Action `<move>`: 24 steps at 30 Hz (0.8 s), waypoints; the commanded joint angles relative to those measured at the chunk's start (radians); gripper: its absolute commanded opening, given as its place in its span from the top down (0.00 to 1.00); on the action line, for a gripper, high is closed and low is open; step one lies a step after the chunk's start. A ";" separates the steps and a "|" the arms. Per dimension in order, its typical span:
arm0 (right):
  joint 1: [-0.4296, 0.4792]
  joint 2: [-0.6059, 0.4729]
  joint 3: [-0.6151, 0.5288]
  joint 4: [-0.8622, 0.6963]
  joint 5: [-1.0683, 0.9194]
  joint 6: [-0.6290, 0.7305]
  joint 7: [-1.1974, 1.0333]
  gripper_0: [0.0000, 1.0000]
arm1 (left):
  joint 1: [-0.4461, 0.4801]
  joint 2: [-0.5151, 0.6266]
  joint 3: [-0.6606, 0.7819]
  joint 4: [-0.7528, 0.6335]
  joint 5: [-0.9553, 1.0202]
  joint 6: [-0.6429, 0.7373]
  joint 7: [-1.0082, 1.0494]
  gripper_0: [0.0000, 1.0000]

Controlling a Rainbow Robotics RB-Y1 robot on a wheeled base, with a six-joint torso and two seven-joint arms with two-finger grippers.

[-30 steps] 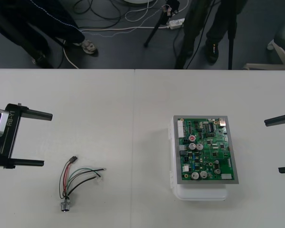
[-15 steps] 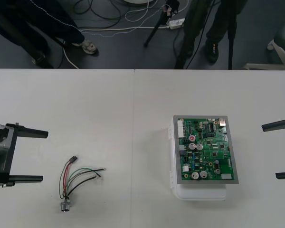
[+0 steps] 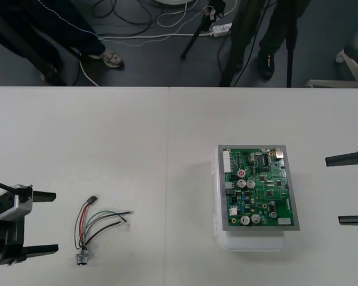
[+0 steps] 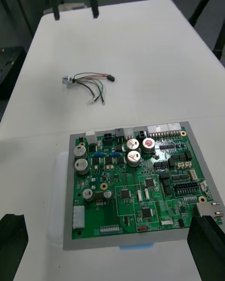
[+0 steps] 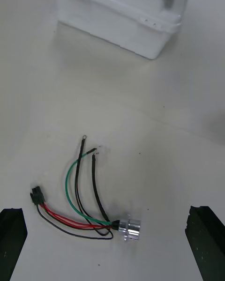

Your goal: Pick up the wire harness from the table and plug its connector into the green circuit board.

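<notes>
The wire harness (image 3: 98, 223) lies loose on the bench (image 3: 167, 149), well apart from the green circuit board (image 3: 259, 187) and to its left. Its black plug (image 3: 92, 199) is not in the board, and its metal socket (image 3: 82, 257) lies nearest the robot. The left jaws stand released and spread wide just beside the harness, fingers (image 3: 42, 195) pointing toward it, which is judged to be alignment for a grasp. The right jaws, also released, wait at the bench's right edge, probably to keep the board unobstructed.

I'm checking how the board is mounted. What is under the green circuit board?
A white base sits under the green circuit board, sticking out at two edges. The rest of the base is covered by the board.
</notes>
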 commanded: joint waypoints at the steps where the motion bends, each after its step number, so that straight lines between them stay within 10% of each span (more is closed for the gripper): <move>1: -0.009 0.107 -0.043 0.048 -0.013 -0.016 0.042 0.00 | 0.061 -0.043 0.031 -0.064 -0.135 0.081 0.150 0.00; 24: -0.086 0.137 -0.035 0.220 -0.236 -0.016 0.077 0.00 | 0.091 -0.194 -0.130 -0.151 -0.681 0.078 0.655 0.00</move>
